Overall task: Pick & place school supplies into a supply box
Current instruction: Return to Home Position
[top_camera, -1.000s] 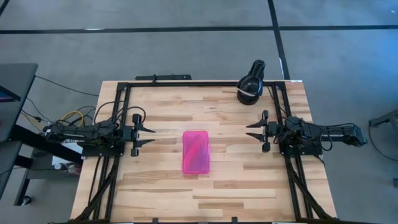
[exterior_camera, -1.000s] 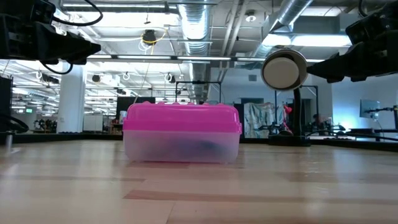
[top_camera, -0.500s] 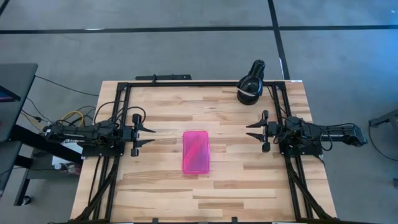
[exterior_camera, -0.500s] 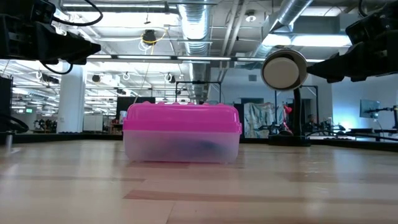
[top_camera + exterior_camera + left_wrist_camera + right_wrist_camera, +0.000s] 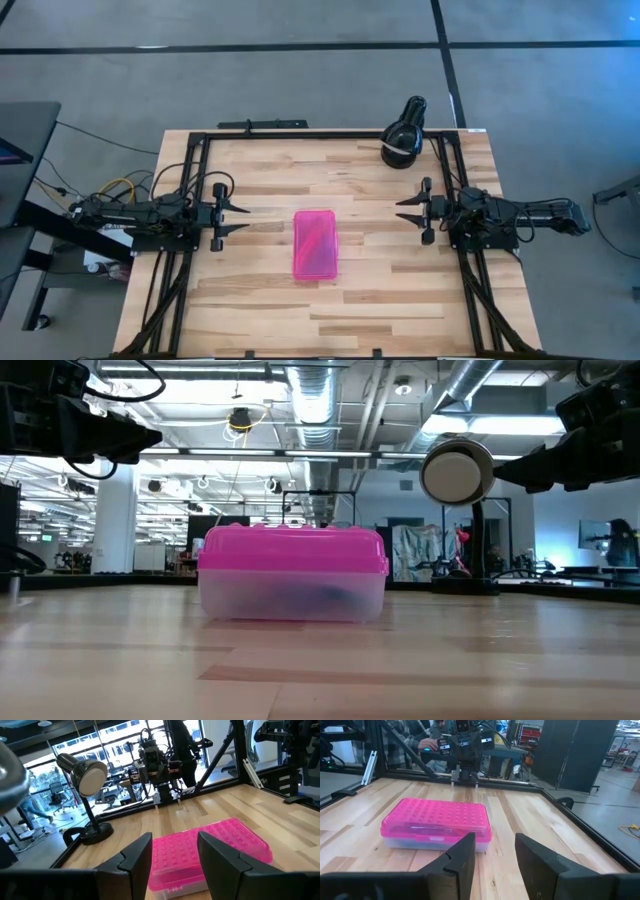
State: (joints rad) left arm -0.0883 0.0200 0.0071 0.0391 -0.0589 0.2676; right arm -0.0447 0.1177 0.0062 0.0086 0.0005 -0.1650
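Pink-lidded supply box (image 5: 316,244) lies closed at centre of table (image 5: 400,290). My left claw (image 5: 247,219) hangs at its 9 o'clock, right claw (image 5: 399,210) at its 2 o'clock; both spread, holding nothing, well apart from it.

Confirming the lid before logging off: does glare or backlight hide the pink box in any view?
Low view: bright ceiling lights behind, yet the supply box reads plainly, lid level. High view: even light, no glare. Wrist views: lid studs visible, no washout.
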